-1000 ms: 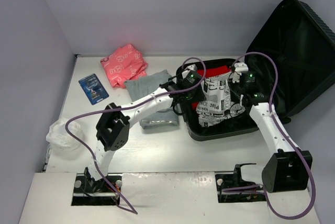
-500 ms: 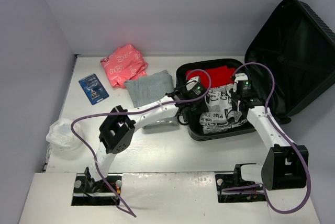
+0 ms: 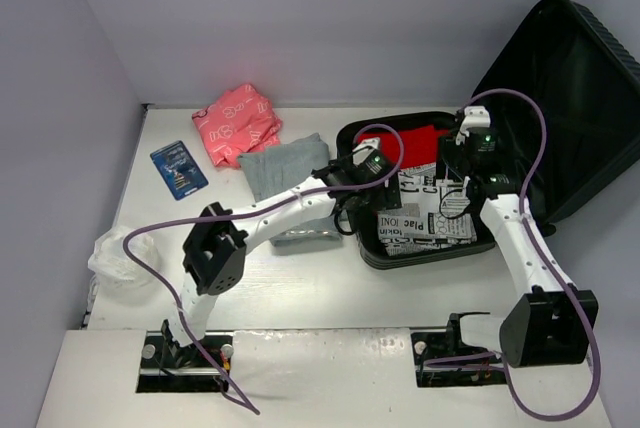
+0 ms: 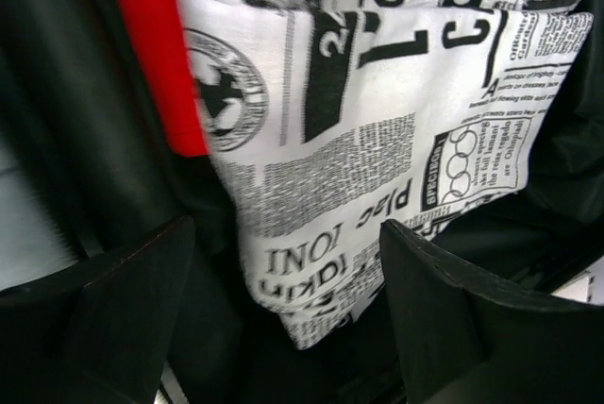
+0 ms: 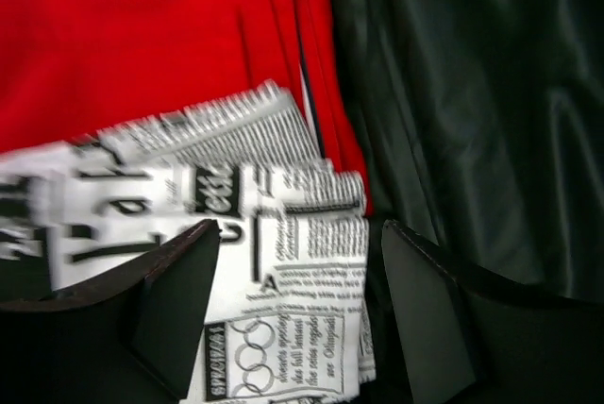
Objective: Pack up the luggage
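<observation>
A: Where is the luggage (image 3: 575, 98)?
B: At the right rear of the table (image 3: 300, 288), lying open, with its lid tipped up towards the right wall.

A: What's inside it?
B: A red garment (image 3: 405, 138) at the back of the tub, and a folded newsprint cloth (image 3: 425, 213) in front of it, overlapping its near edge.

A: And the left gripper (image 4: 285, 227)?
B: It hovers over the left part of the tub. Its fingers (image 4: 123, 310) are spread wide and nothing is pinched; the newsprint cloth lies below the gap.

A: The right gripper (image 5: 300, 227)?
B: The same. It is above the cloth's right end, its fingers (image 5: 434, 310) are apart, and they grip nothing. Black lining shows to its right.

A: Anything outside the case?
B: A pink packet (image 3: 237, 123) at the rear, a grey cloth (image 3: 285, 166) just beside the case's left wall, and a blue card (image 3: 179, 169) further left
</observation>
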Robot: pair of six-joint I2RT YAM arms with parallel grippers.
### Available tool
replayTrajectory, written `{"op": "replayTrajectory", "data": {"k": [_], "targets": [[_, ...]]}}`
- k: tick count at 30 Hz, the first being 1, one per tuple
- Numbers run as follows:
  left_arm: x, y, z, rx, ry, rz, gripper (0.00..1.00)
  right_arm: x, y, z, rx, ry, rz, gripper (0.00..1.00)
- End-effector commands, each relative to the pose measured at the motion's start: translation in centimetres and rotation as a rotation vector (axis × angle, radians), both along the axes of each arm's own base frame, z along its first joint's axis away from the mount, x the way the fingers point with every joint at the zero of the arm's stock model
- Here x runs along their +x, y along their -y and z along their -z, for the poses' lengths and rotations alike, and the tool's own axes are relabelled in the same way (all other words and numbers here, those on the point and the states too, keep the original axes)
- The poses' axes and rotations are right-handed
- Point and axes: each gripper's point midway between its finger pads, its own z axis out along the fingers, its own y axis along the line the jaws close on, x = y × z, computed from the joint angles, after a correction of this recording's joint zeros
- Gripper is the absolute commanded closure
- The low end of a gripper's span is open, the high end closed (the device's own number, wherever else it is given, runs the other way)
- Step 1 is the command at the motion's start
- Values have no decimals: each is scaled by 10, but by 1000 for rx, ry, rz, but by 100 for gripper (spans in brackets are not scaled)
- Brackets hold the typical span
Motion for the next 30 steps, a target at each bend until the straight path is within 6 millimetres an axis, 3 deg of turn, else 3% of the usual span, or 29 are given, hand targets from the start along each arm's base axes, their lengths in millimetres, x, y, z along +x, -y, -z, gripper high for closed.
{"op": "replayTrajectory", "data": {"k": [1, 3, 4, 6, 7, 8, 10, 11, 13, 17, 21, 28, 30], "targets": [[22, -34, -90, -57, 157, -38, 27, 15, -27, -68, 88, 197, -78, 35], [30, -56, -96, -8, 186, -58, 27, 17, -45, -82, 131, 221, -132, 36], [32, -69, -109, -8, 209, -75, 27, 16, -62, -86, 153, 223, -182, 35], [44, -105, -101, 66, 213, -119, 27, 18, -83, -94, 177, 234, -232, 34], [45, -121, -108, 68, 221, -137, 27, 15, -103, -96, 197, 232, -265, 32], [53, -148, -89, 116, 180, -181, 27, 15, -112, -95, 208, 226, -287, 32], [54, -175, -83, 122, 154, -212, 27, 14, -138, -91, 243, 203, -339, 30], [50, -191, -62, 169, 114, -223, 27, 13, -145, -89, 250, 194, -354, 30], [51, -216, -53, 203, 101, -262, 27, 12, -160, -82, 263, 177, -379, 30], [48, -243, -13, 279, 18, -285, 27, 5, -193, -70, 280, 151, -453, 30], [57, -272, 27, 321, -70, -322, 27, 1, -213, -55, 281, 117, -493, 29], [87, -299, 56, 295, -126, -336, 27, -9, -235, -39, 286, 83, -538, 29], [92, -299, 70, 257, -172, -327, 27, -11, -237, -37, 288, 75, -543, 29]]}}
